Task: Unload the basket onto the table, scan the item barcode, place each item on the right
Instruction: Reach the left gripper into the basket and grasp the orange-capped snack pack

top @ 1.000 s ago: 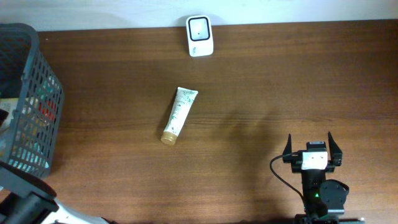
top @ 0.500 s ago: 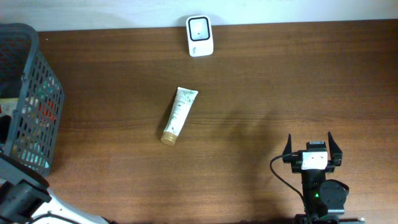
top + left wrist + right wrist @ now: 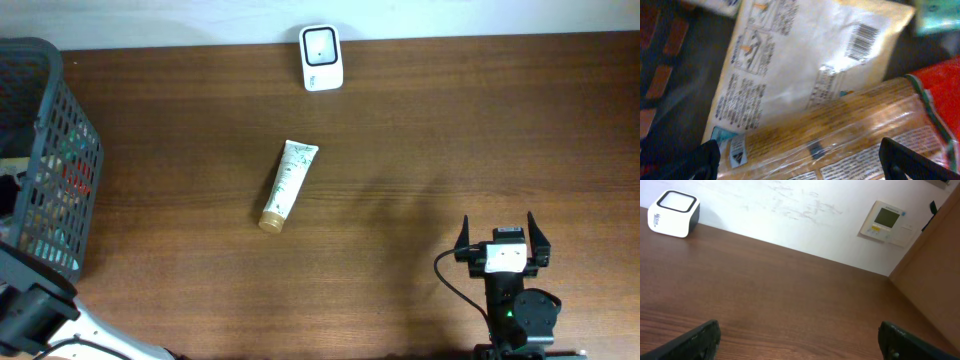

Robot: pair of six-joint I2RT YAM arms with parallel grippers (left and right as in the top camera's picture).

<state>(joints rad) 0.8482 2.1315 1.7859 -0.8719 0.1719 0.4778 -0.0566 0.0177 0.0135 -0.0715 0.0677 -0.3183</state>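
My left gripper (image 3: 802, 165) is open and hangs close above packaged items inside the basket (image 3: 55, 150). Below it lies a white and yellow packet (image 3: 790, 65) with a barcode (image 3: 862, 40) at its upper right. A clear-wrapped brown package (image 3: 840, 135) sits between the fingers, and I cannot tell whether they touch it. A red package (image 3: 940, 95) lies to the right. In the overhead view only part of the left arm (image 3: 30, 310) shows. The white scanner (image 3: 321, 58) stands at the table's far edge. My right gripper (image 3: 498, 232) is open and empty over bare wood at the front right.
A white tube with a tan cap (image 3: 288, 185) lies on the table's middle, cap toward the front. The dark mesh basket stands at the left edge. The scanner (image 3: 672, 212) appears far left in the right wrist view, with a wall panel (image 3: 887, 222) behind.
The left arm has shifted slightly at the basket's near corner. The right arm, the tube and the scanner have not moved.
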